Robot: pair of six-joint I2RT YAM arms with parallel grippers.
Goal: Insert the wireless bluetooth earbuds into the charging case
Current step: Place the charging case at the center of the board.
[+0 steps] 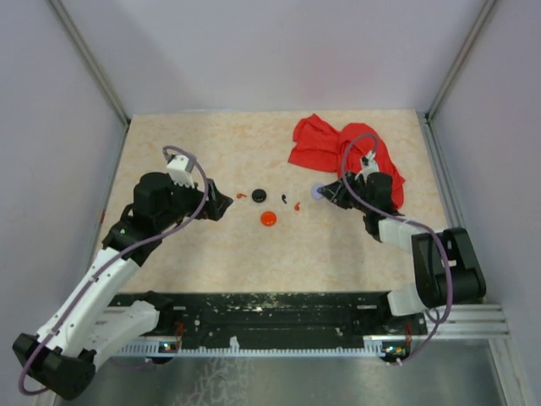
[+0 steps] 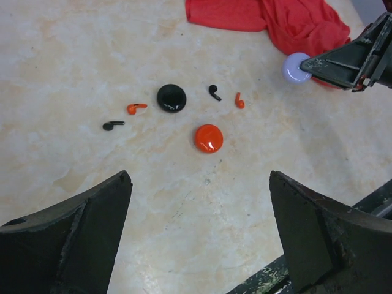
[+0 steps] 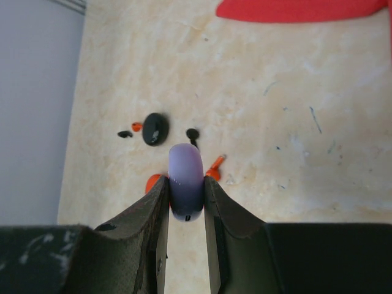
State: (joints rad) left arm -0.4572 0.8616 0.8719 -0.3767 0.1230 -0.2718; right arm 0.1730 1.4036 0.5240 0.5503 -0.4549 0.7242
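on the table [image 1: 211,262] sits a glossy black charging case [image 2: 171,98], left jaws agape, right jaws pinching a lavender disc [image 3: 185,180].

Two white-and-black arms trailing lilac cables

The left arm [image 1: 93,283] and right arm [image 1: 396,230] have white shell links, chunky black joints and black bases. A lilac-grey cable [image 1: 181,150] runs along each, past a small white block at the wrist. The left gripper [image 2: 200,177] and right gripper [image 3: 185,180] carry matte black wedge-shaped fingers [image 3: 131,239], the right's flecked with pale scuffs.
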